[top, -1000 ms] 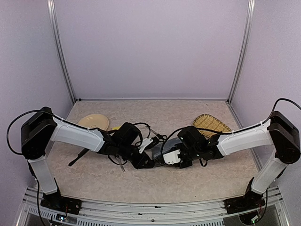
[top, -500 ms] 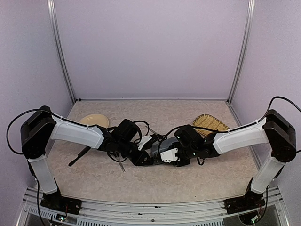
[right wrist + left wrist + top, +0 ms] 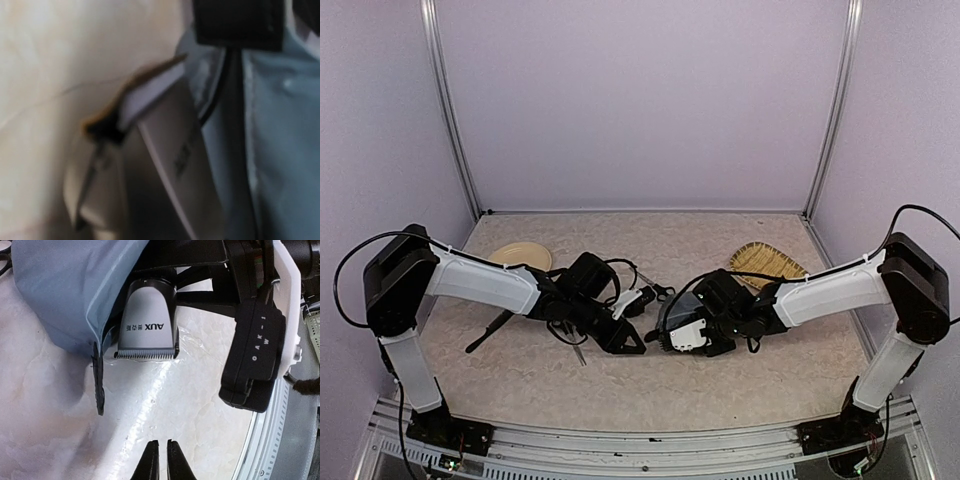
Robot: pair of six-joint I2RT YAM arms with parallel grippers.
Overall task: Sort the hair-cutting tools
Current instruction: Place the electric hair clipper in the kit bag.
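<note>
The left gripper [image 3: 159,462] hangs pinched shut and empty. Beyond, the clipper [image 3: 146,322] pokes blade-first from the right gripper, which clamps it beside the grey pouch [image 3: 65,285], jaws partly apart. 1 pair of scissors [image 3: 657,291] lies behind.

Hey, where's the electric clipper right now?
In the left wrist view, upper centre: the clipper pokes its silver head out beside the grey pouch, just ahead of the shut left tool.
</note>
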